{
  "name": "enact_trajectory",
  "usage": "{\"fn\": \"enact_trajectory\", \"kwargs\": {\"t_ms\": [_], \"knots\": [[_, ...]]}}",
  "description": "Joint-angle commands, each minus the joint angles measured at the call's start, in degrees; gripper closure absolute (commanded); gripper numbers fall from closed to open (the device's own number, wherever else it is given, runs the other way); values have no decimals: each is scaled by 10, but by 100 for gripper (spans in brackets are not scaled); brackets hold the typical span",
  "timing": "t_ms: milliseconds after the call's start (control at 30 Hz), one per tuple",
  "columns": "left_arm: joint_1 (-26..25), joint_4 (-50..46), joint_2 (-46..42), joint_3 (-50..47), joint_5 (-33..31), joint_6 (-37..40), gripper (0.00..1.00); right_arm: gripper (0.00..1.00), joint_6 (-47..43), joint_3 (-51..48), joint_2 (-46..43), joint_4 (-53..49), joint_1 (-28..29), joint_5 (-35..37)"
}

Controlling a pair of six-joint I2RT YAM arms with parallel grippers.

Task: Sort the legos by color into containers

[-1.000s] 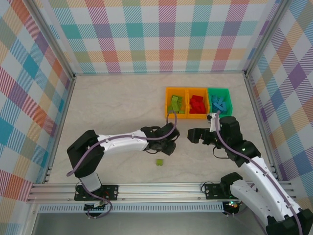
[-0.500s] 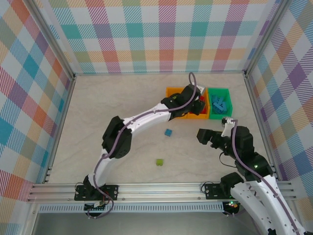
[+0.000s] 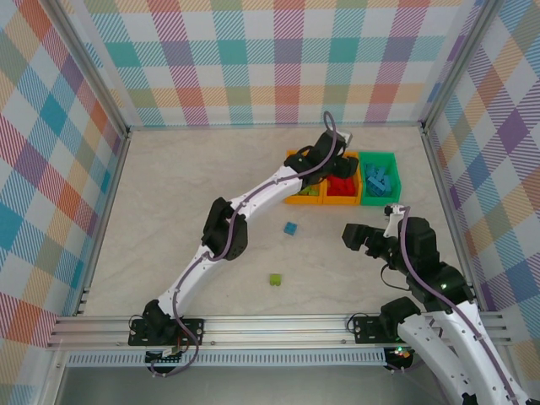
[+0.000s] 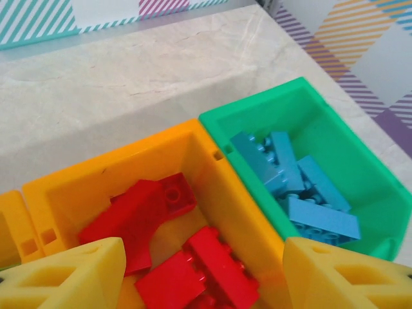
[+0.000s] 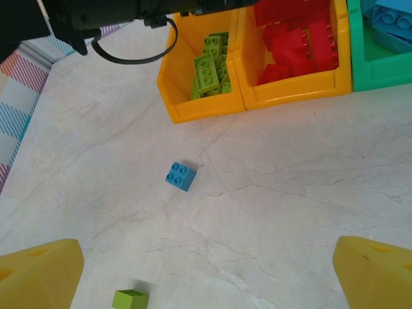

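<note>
The light blue brick is lying loose on the worktop, well apart from the green bin that is holding the other blues. A lime brick is sitting nearer the arms. Both are looking light, rigid and smooth-sided, so pinching across two opposite flat walls is seeming safest. The blue one is resting studs-up, squarish, with no clear long axis, and is turned diagonal to that bin's front. The left tool is hanging wide and empty over the red-filled orange bin. The right tool is hovering wide and empty above the worktop.
</note>
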Motion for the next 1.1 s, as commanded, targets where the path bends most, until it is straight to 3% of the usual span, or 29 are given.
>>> {"fn": "enact_trajectory", "kwargs": {"t_ms": [0, 67, 233, 433, 667, 800, 867, 967, 1067], "knots": [[-1, -25, -77, 5, 20, 12, 34, 0, -10, 16, 13, -4, -2, 7], [-3, -16, -131, -51, 29, 19, 34, 0, -13, 19, 26, -2, -2, 8], [-6, 151, -352, -365, 30, 36, 34, 0, -23, 22, 76, 27, -1, -30], [-6, 210, -601, -648, -38, 88, 33, 0, -14, 24, 167, 92, 29, -58], [-7, 90, -854, -832, -66, 205, 30, 0, 43, 71, 343, 134, 127, 43], [-6, -56, -972, -876, 3, 296, 28, 0, 66, 101, 441, 165, 174, 79], [-6, -111, -1015, -888, 21, 329, 28, 2, 72, 116, 488, 181, 191, 88], [-7, -169, -1057, -910, -7, 369, 26, 4, 72, 153, 559, 181, 212, 112], [-6, -174, -1082, -948, -24, 409, 25, 5, 73, 196, 627, 167, 229, 142]]}}
